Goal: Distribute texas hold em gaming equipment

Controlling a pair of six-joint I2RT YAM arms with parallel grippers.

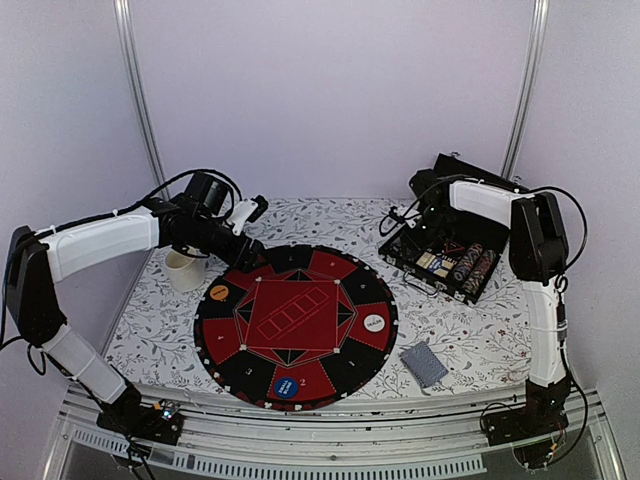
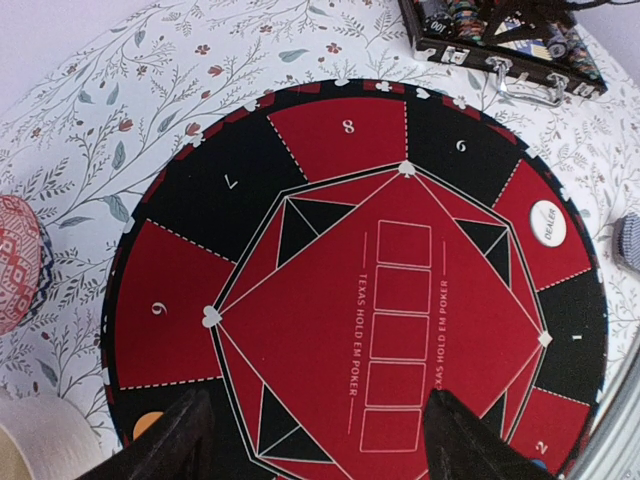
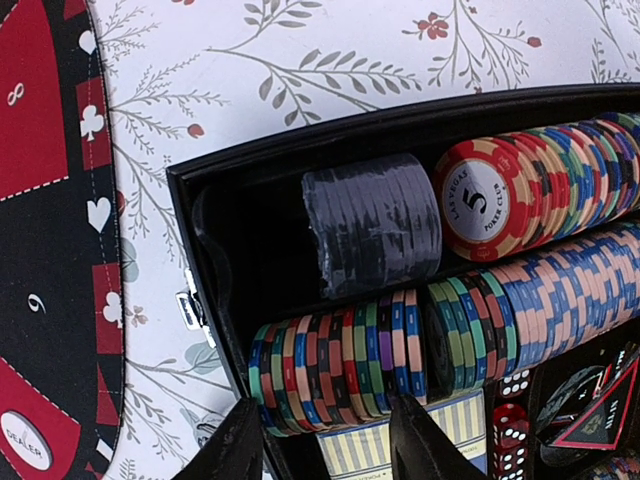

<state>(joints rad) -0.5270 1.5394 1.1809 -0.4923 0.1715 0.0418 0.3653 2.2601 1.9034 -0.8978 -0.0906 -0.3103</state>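
Note:
An open black case [image 1: 415, 262] at the back right holds rows of striped poker chips [image 3: 340, 370], a black stack [image 3: 372, 225] and red dice [image 3: 510, 440]. My right gripper [image 1: 432, 240] reaches down into it. In the right wrist view its fingers [image 3: 235, 445] stand at either end of a short chip stack; contact is unclear. My left gripper [image 2: 325, 440] hangs open over the round red-and-black poker mat [image 1: 258, 372], holding nothing. On the mat lie an orange disc [image 1: 219, 293], a white dealer disc [image 1: 374, 322] and a blue disc [image 1: 286, 387]. A grey-blue folded cloth [image 1: 424, 363] lies right of the mat.
A white cup [image 1: 185, 270] stands by the mat's back-left edge, under my left arm. A pink patterned bowl [image 2: 15, 265] shows at the left edge of the left wrist view. The floral cloth [image 1: 160, 330] covers the table.

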